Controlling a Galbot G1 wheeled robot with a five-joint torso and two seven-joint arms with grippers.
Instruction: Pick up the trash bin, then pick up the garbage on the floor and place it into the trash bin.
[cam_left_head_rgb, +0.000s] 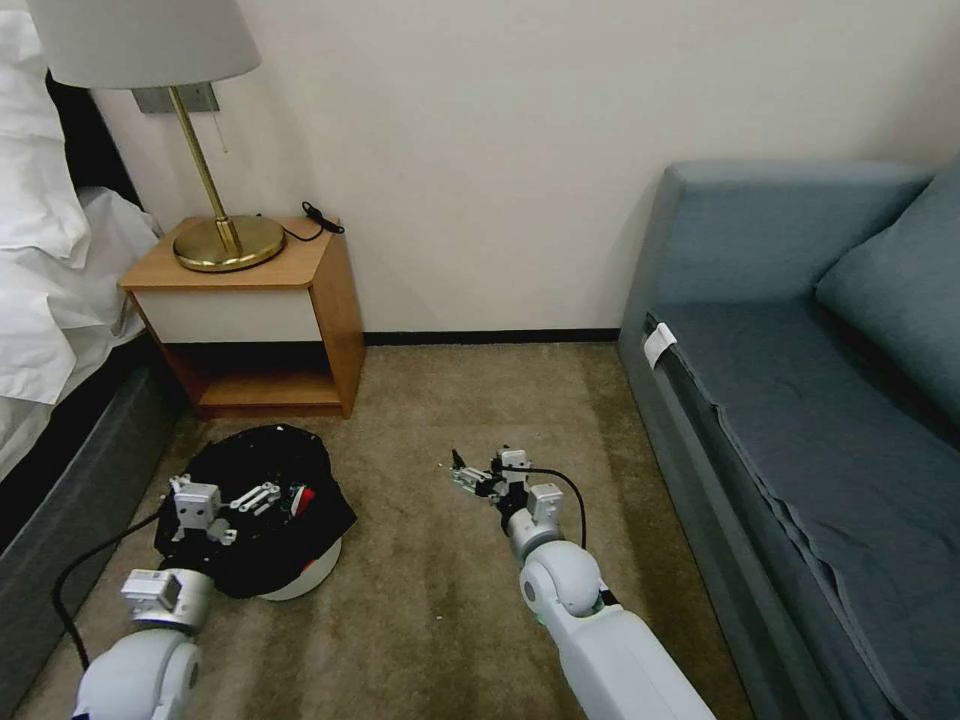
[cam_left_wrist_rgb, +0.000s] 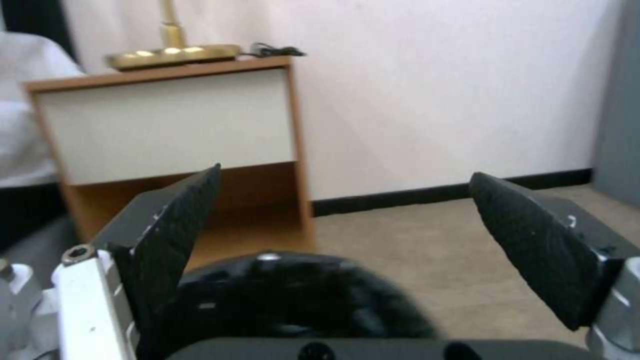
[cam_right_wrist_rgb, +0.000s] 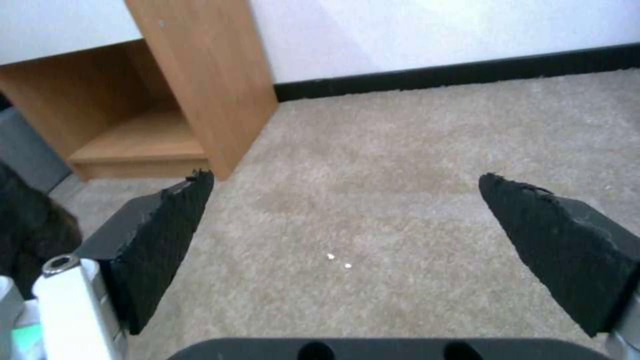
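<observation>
Head view: wide-spread left gripper (cam_left_head_rgb: 262, 497) above round black-bagged trash bin (cam_left_head_rgb: 300, 575); right gripper (cam_left_head_rgb: 462, 474) spread over carpet (cam_left_head_rgb: 420, 620).

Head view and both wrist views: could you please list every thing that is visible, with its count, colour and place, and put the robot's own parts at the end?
trash bin: one, white with a black bag, on the carpet before the nightstand; something red shows inside.
nightstand: one, wooden with a white drawer front, against the wall beside the bed.
lamp: one, brass base with pale shade, on the nightstand.
black cable: one, on the nightstand's back corner.
bed: one, white bedding, at the robot's left.
sofa: one, grey-blue, at the robot's right.
carpet: beige, with two tiny white specks.
left gripper: open, over the bin's mouth.
right gripper: open, low over bare carpet.
</observation>
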